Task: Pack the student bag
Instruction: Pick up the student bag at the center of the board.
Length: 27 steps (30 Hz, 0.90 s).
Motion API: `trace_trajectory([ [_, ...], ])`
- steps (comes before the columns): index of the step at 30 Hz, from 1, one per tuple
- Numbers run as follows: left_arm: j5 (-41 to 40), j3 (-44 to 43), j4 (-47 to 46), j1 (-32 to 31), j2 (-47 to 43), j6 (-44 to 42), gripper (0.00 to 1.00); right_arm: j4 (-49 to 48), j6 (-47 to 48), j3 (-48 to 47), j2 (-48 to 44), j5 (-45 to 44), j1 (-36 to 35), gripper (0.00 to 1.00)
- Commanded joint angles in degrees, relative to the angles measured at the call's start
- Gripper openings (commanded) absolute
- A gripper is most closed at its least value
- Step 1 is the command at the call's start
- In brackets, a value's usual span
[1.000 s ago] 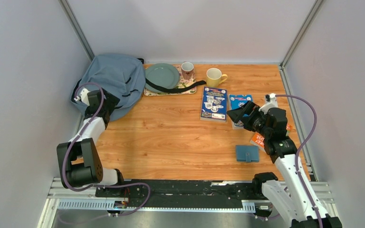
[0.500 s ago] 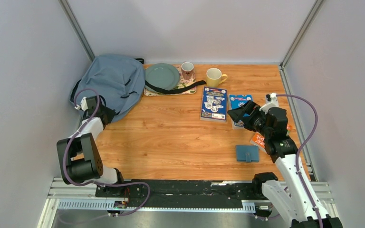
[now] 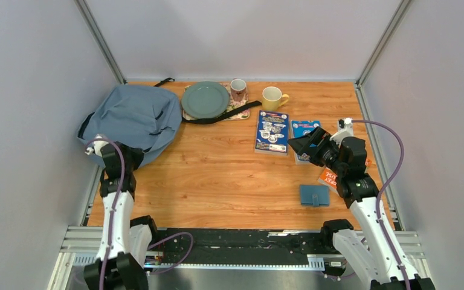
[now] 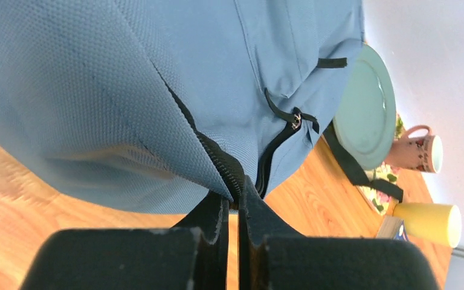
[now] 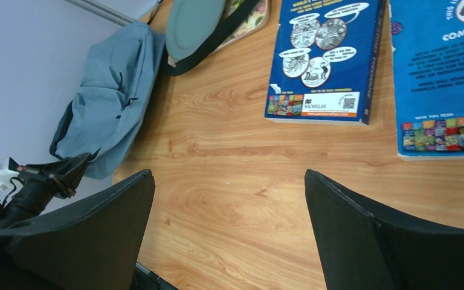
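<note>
2 tools show: the left tool [image 4: 232,202] is pinched tight on the zip edge of the student bag [image 3: 134,115], which lies slumped at the upper left of the bench [image 3: 217,175]. The right tool [image 3: 305,145] hangs at the right, spread wide, just beside a blue book [image 3: 272,131].

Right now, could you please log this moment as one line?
left gripper: shut on student bag zipper edge | right gripper: open, empty, above table | two books: on table, unpacked
</note>
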<state>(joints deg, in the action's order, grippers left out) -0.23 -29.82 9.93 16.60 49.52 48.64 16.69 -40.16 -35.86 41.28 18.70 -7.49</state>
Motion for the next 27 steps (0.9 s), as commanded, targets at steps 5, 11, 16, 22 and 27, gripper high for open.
trace_trajectory([
  [5,0.4,0.3,15.1,0.6,-15.3,-7.9,0.00,-6.6,-2.0,0.0,3.9,6.8,-0.3,0.97],
  [11,12.4,-6.2,19.9,0.5,-22.4,-14.8,0.00,-9.0,-3.2,0.0,7.8,8.2,-1.9,0.97],
  [16,28.0,-11.5,22.8,0.5,-24.5,-20.3,0.00,-9.9,-3.5,-1.4,12.2,6.7,-6.8,0.97],
  [22,34.9,-13.1,27.0,-2.4,-26.1,-23.1,0.00,-14.7,-6.1,-6.5,24.7,3.5,-18.6,0.97],
  [27,39.2,-13.5,28.3,-3.6,-27.5,-26.2,0.00,-26.9,-14.7,-10.6,39.7,4.8,-26.5,0.96],
])
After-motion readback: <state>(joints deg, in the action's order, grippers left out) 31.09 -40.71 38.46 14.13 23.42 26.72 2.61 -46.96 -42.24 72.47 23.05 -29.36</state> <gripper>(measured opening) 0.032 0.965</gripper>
